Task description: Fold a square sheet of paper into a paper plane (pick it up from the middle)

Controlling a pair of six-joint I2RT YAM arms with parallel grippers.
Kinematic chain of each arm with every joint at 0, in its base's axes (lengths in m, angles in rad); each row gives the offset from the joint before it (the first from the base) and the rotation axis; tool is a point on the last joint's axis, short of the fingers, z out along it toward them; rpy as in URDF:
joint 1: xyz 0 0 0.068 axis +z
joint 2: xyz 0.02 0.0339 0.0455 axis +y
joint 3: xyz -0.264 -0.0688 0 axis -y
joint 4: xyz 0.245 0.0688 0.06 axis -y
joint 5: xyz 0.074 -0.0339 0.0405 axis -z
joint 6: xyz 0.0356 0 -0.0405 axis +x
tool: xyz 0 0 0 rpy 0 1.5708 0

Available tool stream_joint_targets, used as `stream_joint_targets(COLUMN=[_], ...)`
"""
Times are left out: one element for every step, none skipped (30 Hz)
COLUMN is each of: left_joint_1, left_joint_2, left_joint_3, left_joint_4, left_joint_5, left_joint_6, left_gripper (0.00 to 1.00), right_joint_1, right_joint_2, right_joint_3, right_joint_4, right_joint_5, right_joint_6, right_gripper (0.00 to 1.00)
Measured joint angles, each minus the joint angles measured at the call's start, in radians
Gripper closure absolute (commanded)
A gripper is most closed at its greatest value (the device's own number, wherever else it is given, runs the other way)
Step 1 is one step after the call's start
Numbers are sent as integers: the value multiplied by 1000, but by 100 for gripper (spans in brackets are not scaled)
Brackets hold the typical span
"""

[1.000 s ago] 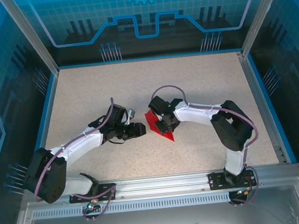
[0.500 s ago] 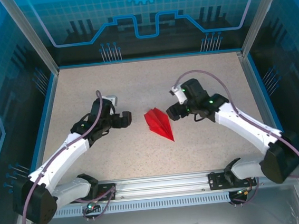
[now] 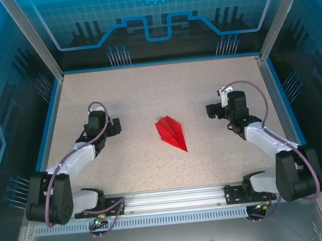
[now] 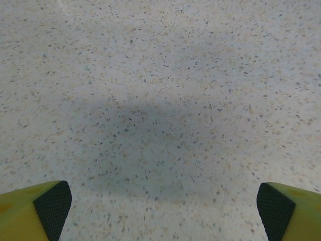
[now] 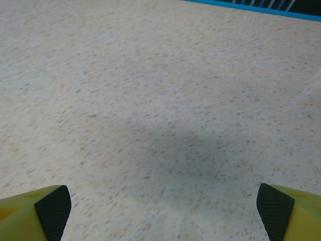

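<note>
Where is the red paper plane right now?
From the top camera, the paper plane lies near the middle of the table, between the left gripper and the right gripper, touching neither.

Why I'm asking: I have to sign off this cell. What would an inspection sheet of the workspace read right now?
Surface: speckled beige table, flat, no marks seen.
Job's things: red paper plane, folded to a pointed dart, lying free mid-table with its nose toward the near edge.
Clutter: nothing seen.
Grippers: left gripper and right gripper both open, fingers wide apart over bare table, holding nothing; the top view has one on each side of the plane, well apart from it.
Cables: purple cables loop along both arms, clear of the plane.
Surroundings: blue printed enclosure walls; aluminium rail at the near edge.
</note>
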Motion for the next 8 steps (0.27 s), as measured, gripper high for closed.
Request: stream_joint_targets(left_joint_1=[2, 4, 6, 6, 7, 8, 10, 11], left_joint_2=[28, 55, 73, 92, 106, 113, 118, 121], left_joint_3=[0, 0, 0, 0, 0, 0, 1, 2], left_joint_4=[24, 47, 61, 77, 89, 97, 106, 111], left_joint_5=[0, 0, 1, 1, 6, 12, 19, 24], left_joint_6=[6, 11, 18, 26, 32, 35, 39, 44], left_gripper=[1, 1, 1, 1, 1, 1, 1, 1], right_joint_1=[-13, -23, -30, -35, -38, -40, -43, -45], right_joint_2=[26, 49, 66, 77, 82, 82, 82, 83], right_joint_3=[0, 0, 0, -2, -8, -14, -20, -22], right_joint_4=[27, 50, 68, 84, 108, 127, 142, 153], right_joint_5=[-1, -1, -2, -5, -8, -14, -20, -23], right_joint_6=[-1, -6, -11, -16, -20, -23, -26, -27], right_gripper=[1, 1, 1, 1, 1, 1, 1, 1])
